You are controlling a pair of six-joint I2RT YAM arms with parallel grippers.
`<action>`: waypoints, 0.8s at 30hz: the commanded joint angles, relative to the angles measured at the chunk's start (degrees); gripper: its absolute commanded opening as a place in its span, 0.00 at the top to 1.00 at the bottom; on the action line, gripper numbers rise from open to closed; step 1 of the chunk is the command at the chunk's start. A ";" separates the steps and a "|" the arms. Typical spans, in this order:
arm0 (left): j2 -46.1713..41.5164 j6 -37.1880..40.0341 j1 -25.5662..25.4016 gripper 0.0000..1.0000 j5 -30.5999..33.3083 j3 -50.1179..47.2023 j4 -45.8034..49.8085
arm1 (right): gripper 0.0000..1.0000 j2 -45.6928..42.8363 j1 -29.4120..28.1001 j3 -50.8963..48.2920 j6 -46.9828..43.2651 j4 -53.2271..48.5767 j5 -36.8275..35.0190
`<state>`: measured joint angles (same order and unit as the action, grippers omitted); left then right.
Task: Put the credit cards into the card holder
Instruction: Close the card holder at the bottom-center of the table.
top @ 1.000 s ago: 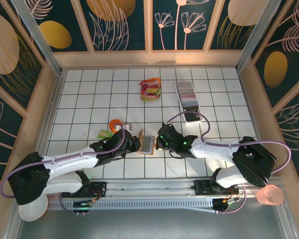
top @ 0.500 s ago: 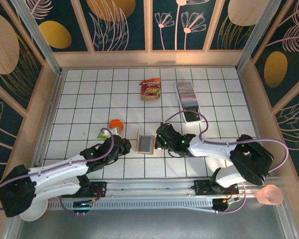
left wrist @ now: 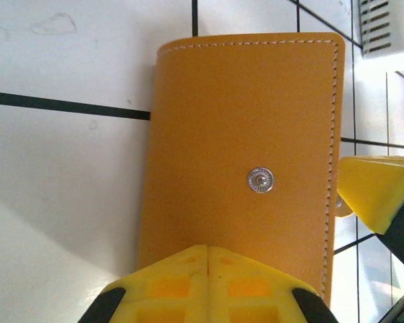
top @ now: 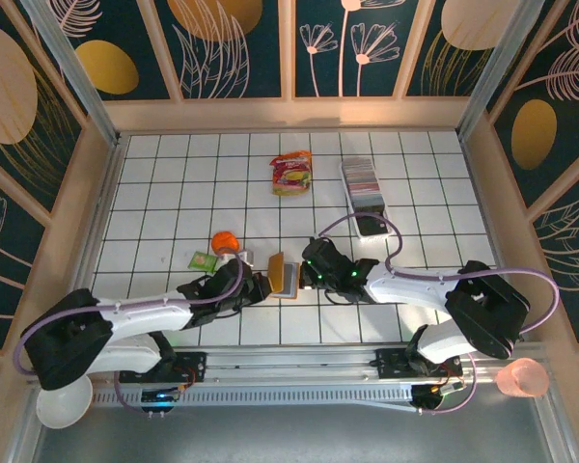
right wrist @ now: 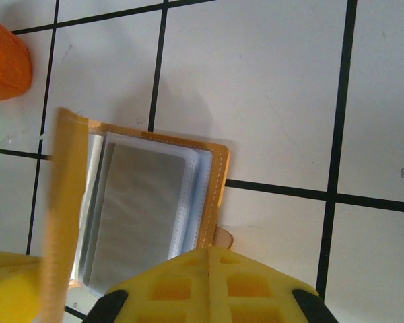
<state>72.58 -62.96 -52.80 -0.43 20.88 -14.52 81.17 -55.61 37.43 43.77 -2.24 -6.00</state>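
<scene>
Two arms meet at the card holder [top: 282,276], which lies a little toward 6 o'clock from the middle of the counter [top: 154,193]. The left arm comes in from 8 o'clock. The left fingers [top: 260,284] are pressed together, their tips against the card holder's 9 o'clock side. I cannot tell whether they nip its edge. The left wrist view looks onto the orange outer cover, with white stitching along its rim and a small metal stud [left wrist: 260,180] near its middle.

At 10 o'clock from the card holder lie a small green packet [top: 204,259] and an orange ball [top: 224,239], close to each other. The card holder is partly open, with the 9 o'clock cover tilted up off the tiles. The right wrist view shows clear sleeves [right wrist: 188,202] over a grey inside. Whether a card sits in them I cannot tell. A red-and-yellow snack packet [top: 291,174] lies well apart at 12 o'clock.

The right arm comes in from 4 o'clock. The right fingers [top: 305,275] are shut tight against each other and rest at the card holder's 3 o'clock edge, just beside its little tab [right wrist: 222,237]. At 1 o'clock from the card holder, well apart, a long clear tray [top: 349,198] holds the stacked cards [top: 362,178] at its far end.
</scene>
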 commanded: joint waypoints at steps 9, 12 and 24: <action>10.52 3.91 0.30 1.00 -4.53 5.60 0.14 | 1.00 -0.43 0.59 0.69 0.31 2.34 1.01; 12.72 4.46 0.27 1.00 -4.83 6.59 1.56 | 1.00 0.07 0.77 1.14 1.01 2.84 1.23; 14.54 4.42 0.17 1.00 -6.30 5.96 1.49 | 1.00 6.66 0.75 4.11 3.16 6.58 2.92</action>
<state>85.08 -59.57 -52.75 -5.10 27.94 -16.21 86.48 -55.16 39.46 45.76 1.93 -3.42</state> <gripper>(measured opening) 0.039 0.046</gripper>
